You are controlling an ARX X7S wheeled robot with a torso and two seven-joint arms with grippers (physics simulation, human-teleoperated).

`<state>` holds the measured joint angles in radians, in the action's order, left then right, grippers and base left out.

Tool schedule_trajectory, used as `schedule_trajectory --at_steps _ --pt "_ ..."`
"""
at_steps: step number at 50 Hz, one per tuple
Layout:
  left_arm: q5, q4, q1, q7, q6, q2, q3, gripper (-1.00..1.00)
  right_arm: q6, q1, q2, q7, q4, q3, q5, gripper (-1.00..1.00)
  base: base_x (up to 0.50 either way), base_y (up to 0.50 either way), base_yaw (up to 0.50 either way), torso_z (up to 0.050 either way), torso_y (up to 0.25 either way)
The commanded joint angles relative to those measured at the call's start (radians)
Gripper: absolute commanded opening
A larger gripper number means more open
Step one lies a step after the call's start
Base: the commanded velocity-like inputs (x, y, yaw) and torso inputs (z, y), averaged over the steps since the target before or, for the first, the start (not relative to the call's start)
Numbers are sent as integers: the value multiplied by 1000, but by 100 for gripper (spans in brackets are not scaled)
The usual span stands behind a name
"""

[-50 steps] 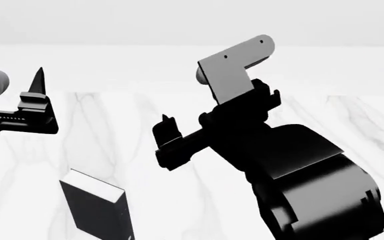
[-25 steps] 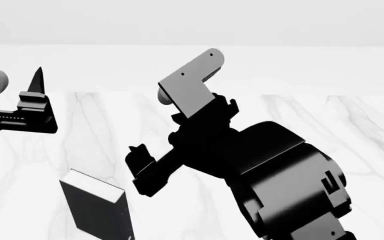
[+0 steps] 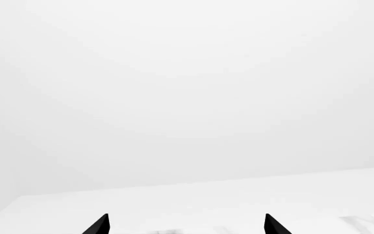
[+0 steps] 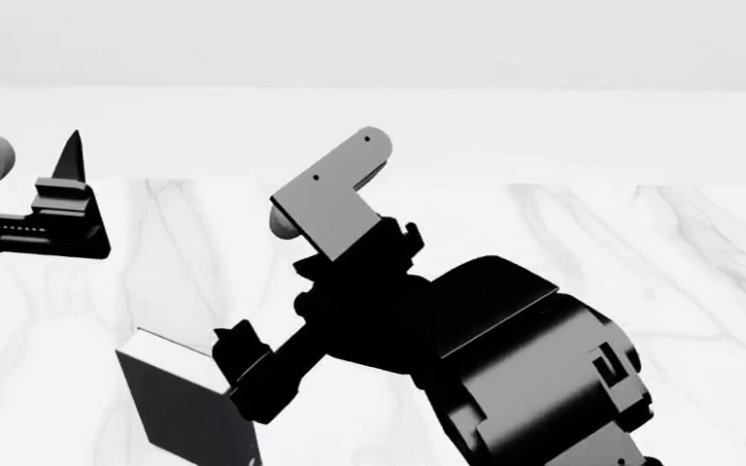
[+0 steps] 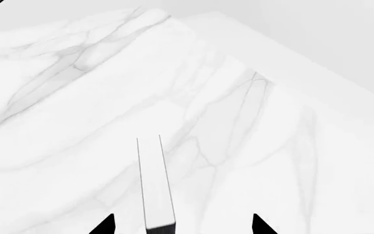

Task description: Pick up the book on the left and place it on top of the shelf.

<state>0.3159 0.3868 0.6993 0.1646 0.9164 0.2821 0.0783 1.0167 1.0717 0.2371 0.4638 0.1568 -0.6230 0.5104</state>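
We see a white marble table (image 4: 632, 252) from above, with our two black arms reaching over it. The book (image 4: 186, 403), small and dark with a strip of pale page edges showing along its top, stands on the table toward the lower left of the head view, not yet lifted. Our right gripper (image 4: 246, 374) is low and over the book's top, possibly touching it; we cannot tell contact from this angle. In the right wrist view the book (image 5: 156, 185) appears as a narrow pale strip between the two dark fingertips, which stand apart on either side of it, so the jaws are open and nothing is gripped. Our left gripper (image 4: 69, 194) hangs above the table at the far left, well apart from the book; its wrist view shows two fingertips spread apart, also open and empty. The shelf is not visible in any view. We judge the task to be early: grasping, lifting and placing on the shelf all remain.
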Motion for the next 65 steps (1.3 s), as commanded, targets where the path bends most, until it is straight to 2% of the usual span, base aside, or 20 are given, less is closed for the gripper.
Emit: schedule_trajectory --at_steps 1,35,53,57,65 --pt "5 -4 -3 2 -5 2 0 100 -32 -3 -17 7 48 -22 -12 100 0 0 0 0 0" --pt "14 4 -4 15 -1 7 13 100 -204 -17 -142 43 317 -117 -67 100 0 0 0 0 0" --pt "21 11 -10 20 -2 14 13 100 -360 19 -228 83 608 -179 -95 100 0 0 0 0 0" --pt "22 8 -10 20 -5 14 14 100 -410 44 -236 62 678 -257 -27 100 0 0 0 0 0" --pt "27 16 -9 24 0 16 13 100 -515 94 -237 7 782 -498 207 100 0 0 0 0 0"
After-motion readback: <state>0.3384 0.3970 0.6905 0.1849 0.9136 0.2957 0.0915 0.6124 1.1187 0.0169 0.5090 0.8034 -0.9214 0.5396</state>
